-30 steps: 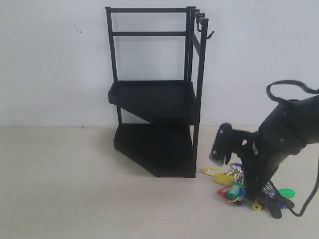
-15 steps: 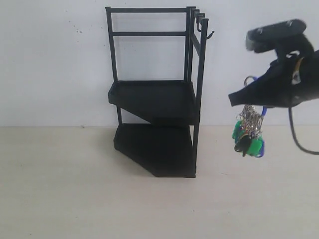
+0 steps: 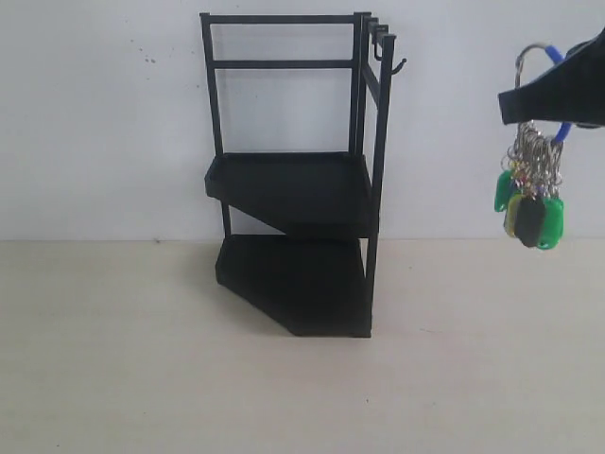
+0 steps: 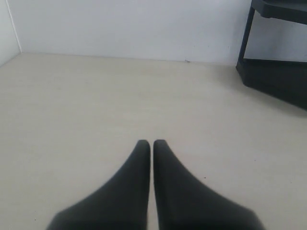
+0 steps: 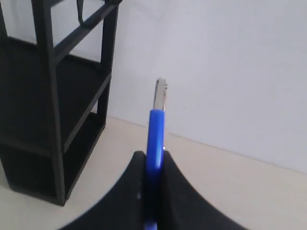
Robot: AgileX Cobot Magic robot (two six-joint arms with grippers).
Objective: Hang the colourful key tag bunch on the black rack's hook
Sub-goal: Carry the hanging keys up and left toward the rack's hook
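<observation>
1. The key tag bunch [image 3: 529,194] now hangs higher and farther right than half a second ago, close to the right edge of the exterior view. One second ago it lay on the bench [image 3: 113,359], just right of the rack's base.
2. The right gripper [image 3: 509,106] has risen with the bunch. Most of the arm is now out of the exterior view.
3. The right gripper's [image 5: 151,160] fingers are closed on the blue loop [image 5: 156,136]. The loop stands up between them, with a silver end above.
4. The bunch hangs free below those fingers, clear of the bench. Green, yellow and black tags show beneath a cluster of silver rings.
5. The black rack [image 3: 288,189] stands where it stood in the earlier frames, against the white wall [image 3: 95,142].
6. The hook [image 3: 395,64] projects from the rack's upper right corner and is bare. The bunch is well apart from it, to the right, with only open air between them.
7. The tags hang about level with the rack's upper tray, and the top of the loop is near hook height.
8. The left gripper [image 4: 151,145] hovers above bare bench with its fingers closed on nothing. The rack's [image 4: 271,72] lower part is seen ahead of it.
</observation>
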